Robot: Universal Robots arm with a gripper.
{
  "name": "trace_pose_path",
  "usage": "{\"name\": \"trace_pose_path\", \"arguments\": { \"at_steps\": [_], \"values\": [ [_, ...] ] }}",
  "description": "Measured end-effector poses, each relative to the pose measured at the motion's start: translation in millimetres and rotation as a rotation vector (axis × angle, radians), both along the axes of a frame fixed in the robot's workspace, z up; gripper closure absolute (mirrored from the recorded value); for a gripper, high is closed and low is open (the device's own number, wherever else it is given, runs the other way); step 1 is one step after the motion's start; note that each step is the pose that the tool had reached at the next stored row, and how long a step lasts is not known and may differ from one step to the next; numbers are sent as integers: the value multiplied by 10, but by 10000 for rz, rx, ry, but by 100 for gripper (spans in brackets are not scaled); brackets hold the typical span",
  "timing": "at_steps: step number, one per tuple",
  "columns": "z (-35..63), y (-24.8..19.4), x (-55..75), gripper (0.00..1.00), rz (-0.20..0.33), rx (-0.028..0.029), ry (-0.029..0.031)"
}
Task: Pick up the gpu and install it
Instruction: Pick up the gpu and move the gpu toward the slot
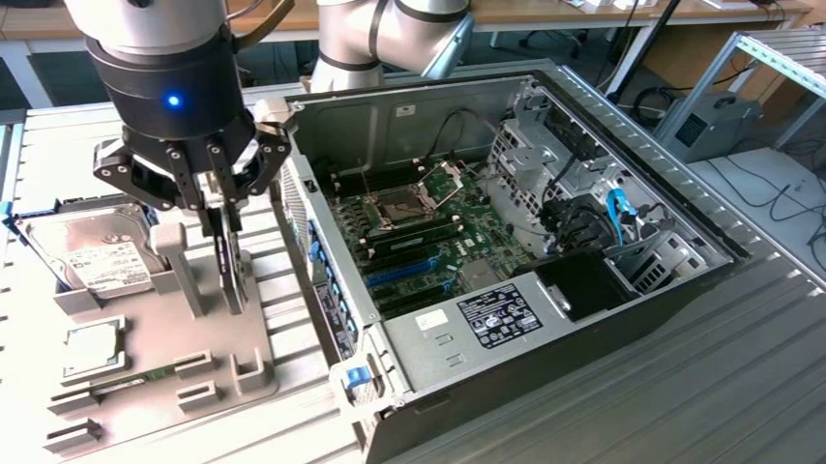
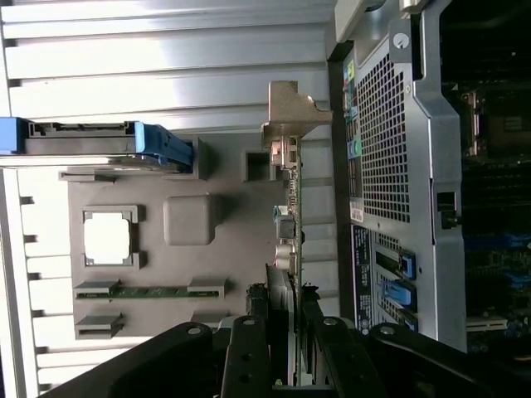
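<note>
The gpu (image 1: 232,266) hangs on edge above the grey holder tray (image 1: 246,338), a thin dark card seen edge-on. My gripper (image 1: 222,208) hangs straight over it with its black fingers (image 1: 265,164) closed on the card's upper edge, shut on it. In the wrist view the gpu (image 2: 289,207) runs away from my gripper (image 2: 284,323), its silver bracket (image 2: 290,116) at the far end and a finger (image 2: 246,352) on each side of it. The card's lower edge no longer sits in the tray slot.
The open computer case (image 1: 427,87) lies right beside the tray, motherboard (image 1: 432,237) facing up; its perforated rear wall (image 2: 390,166) is close to the gpu. The tray holds a hard drive (image 1: 91,256), a processor (image 1: 93,348) and a memory stick (image 1: 130,379).
</note>
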State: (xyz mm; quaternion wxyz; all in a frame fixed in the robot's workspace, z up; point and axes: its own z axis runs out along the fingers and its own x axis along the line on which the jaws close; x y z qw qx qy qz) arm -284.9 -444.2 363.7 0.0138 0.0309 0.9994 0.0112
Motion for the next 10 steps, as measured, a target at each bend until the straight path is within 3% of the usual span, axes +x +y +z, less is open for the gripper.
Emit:
{"name": "trace_pose_path", "arguments": {
  "at_steps": [10],
  "values": [
    [95,0,46,74,-1,5,4]
  ]
}}
